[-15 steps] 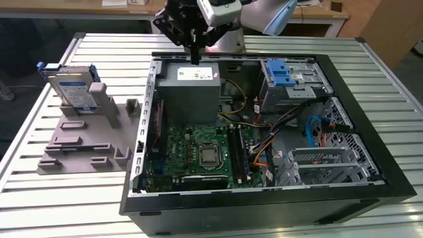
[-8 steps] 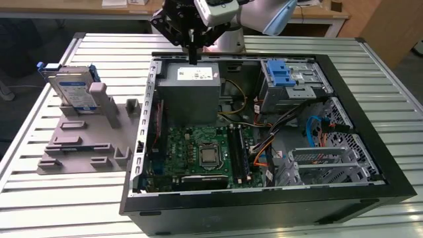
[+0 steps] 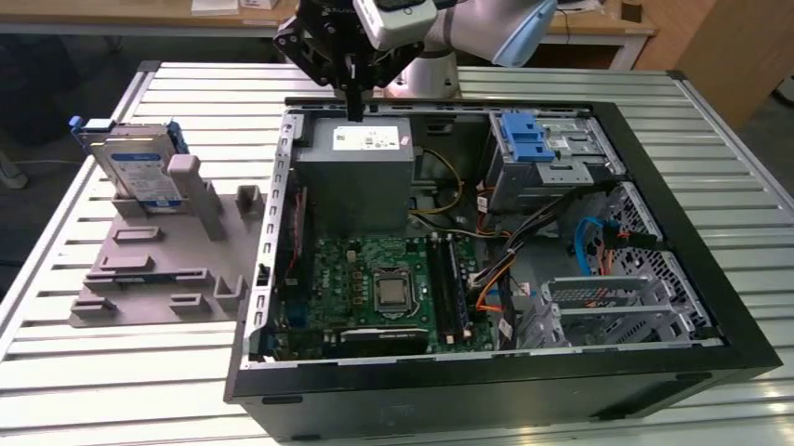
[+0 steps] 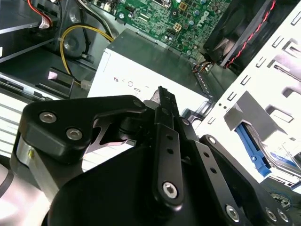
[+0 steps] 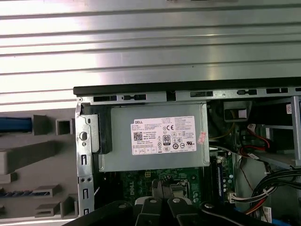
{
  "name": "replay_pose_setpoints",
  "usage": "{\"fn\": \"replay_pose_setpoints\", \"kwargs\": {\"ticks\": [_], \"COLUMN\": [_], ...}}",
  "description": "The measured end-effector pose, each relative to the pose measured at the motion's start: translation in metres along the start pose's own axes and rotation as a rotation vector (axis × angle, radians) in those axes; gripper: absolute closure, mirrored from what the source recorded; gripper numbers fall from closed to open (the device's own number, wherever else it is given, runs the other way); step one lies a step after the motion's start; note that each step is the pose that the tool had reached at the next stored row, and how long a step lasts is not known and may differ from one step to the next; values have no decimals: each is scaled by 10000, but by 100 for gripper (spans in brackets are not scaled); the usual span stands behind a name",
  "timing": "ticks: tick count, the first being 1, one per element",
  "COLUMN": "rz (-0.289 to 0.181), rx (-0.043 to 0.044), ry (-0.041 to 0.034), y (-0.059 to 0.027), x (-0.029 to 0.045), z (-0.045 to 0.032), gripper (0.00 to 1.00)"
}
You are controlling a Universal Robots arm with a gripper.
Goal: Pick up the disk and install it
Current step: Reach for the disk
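The disk [image 3: 134, 172], a silver-grey drive with a white and blue label in a blue bracket, stands upright in a grey holder [image 3: 162, 265] on the exterior view's left, outside the computer case. My gripper [image 3: 356, 113] hangs over the far edge of the open case, above the grey power supply box [image 3: 353, 177], well apart from the disk. Its black fingers [image 4: 162, 101] are shut together with nothing between them. In the first wrist view the gripper [image 5: 163, 187] points down at the power supply box [image 5: 155, 136] and the green board.
The open black computer case [image 3: 694, 279] lies on a slatted metal table [image 3: 125, 372]. Inside it are a green motherboard [image 3: 372, 279], a metal drive cage with a blue latch [image 3: 527, 141], loose cables [image 3: 496, 242] and empty metal bays [image 3: 620, 297].
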State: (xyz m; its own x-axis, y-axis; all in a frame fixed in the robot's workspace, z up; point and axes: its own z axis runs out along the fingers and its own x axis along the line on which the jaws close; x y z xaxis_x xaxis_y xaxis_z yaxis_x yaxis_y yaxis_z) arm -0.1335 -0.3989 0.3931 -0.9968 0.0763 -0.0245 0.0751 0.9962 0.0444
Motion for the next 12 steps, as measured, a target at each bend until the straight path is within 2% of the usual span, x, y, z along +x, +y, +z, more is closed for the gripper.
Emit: {"fn": "replay_pose_setpoints", "kwargs": {"ticks": [12], "rz": [-1], "rx": [0], "ry": [0], "y": [-7], "x": [104], "z": [1], "gripper": [89]}}
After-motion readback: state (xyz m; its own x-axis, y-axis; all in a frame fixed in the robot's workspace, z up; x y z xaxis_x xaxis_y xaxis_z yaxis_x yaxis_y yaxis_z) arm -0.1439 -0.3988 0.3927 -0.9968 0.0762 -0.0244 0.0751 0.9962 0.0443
